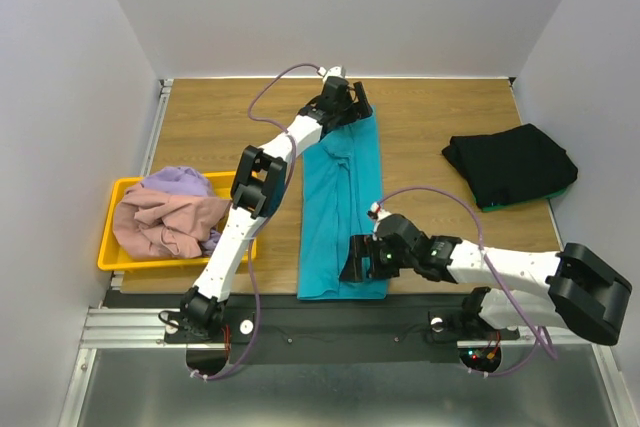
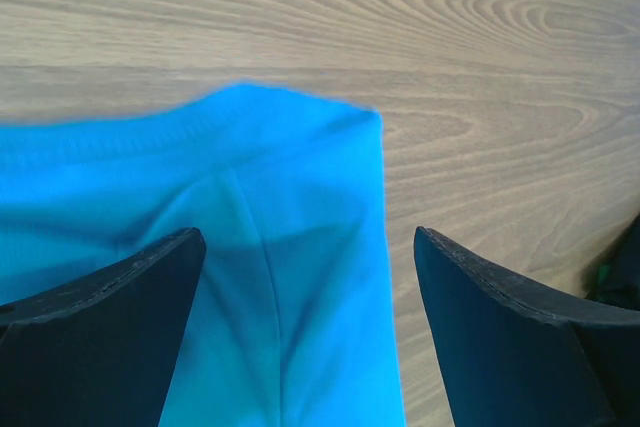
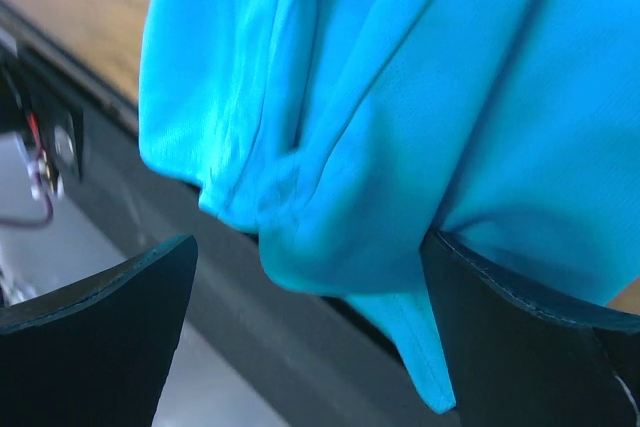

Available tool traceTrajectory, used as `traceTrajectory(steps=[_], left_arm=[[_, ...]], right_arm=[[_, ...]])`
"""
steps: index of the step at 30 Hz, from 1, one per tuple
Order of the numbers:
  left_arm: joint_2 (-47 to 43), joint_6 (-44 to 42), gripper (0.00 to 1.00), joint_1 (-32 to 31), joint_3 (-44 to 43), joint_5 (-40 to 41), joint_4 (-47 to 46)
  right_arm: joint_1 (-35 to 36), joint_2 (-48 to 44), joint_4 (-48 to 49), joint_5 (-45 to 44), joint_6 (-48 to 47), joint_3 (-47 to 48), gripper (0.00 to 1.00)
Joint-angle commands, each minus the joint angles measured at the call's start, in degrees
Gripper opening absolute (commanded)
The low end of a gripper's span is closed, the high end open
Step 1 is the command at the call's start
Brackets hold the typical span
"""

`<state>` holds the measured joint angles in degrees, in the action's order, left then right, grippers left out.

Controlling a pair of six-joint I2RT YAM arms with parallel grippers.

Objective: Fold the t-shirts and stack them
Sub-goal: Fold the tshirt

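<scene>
Fingers first: my left gripper [image 2: 300,247], jaws spread wide, poised over the far end of the teal t-shirt [image 1: 340,197]. My right gripper [image 3: 310,247], equally spread, is at its near end, which laps over the table [image 1: 430,117] edge. Black t-shirt [image 1: 510,162]: folded, far right. Pink t-shirt [image 1: 165,225] and lavender t-shirt [image 1: 180,180]: bunched in the yellow tray [image 1: 108,242], left.

The wooden table [image 1: 430,107] bears a teal t-shirt [image 1: 340,217], a black t-shirt [image 1: 510,162] and a yellow tray [image 1: 150,264].

The left tool [image 2: 300,242] reaches far forward, the right tool [image 3: 310,247] near, both jaws seemingly wide.
</scene>
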<state>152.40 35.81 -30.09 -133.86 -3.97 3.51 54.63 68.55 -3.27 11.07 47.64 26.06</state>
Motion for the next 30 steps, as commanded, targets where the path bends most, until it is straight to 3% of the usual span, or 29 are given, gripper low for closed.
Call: traceTrajectory(steps=[1, 7, 13, 18, 21, 24, 27, 30], left_arm=[[0.7, -0.8, 0.99, 0.9, -1.1, 1.1, -1.7], [0.9, -0.5, 0.99, 1.3, 0.2, 0.7, -1.7], [0.1, -0.7, 0.99, 1.3, 0.2, 0.4, -2.3], [-3.7, -1.6, 0.99, 1.3, -1.5, -0.5, -1.9], [-9.2, -4.0, 0.99, 1.3, -2.9, 1.9, -0.3], [-17.5, -7.0, 0.99, 1.8, -1.7, 3.5, 1.4], [-28.3, -8.1, 0.99, 2.9, 4.9, 2.1, 1.8], [-40.6, -9.9, 0.99, 3.1, 17.0, 3.5, 2.4]], right_arm=[[3.5, -1.1, -7.7, 4.3, 1.5, -0.6, 1.00], [9.3, -1.8, -12.8, 4.3, 0.8, 2.6, 1.00], [9.6, -7.5, -14.2, 3.0, -1.8, 6.4, 1.00], [9.6, -8.3, -15.5, -3.1, -4.7, 11.0, 1.00], [9.6, -6.5, -16.5, -9.0, -6.1, 15.6, 1.00], [9.0, -4.3, -18.4, -21.5, -4.7, 20.2, 1.00], [4.8, -1.9, -18.4, -31.6, -4.2, 23.1, 1.00], [-2.6, 4.2, -18.4, -32.1, -7.8, 28.3, 1.00]])
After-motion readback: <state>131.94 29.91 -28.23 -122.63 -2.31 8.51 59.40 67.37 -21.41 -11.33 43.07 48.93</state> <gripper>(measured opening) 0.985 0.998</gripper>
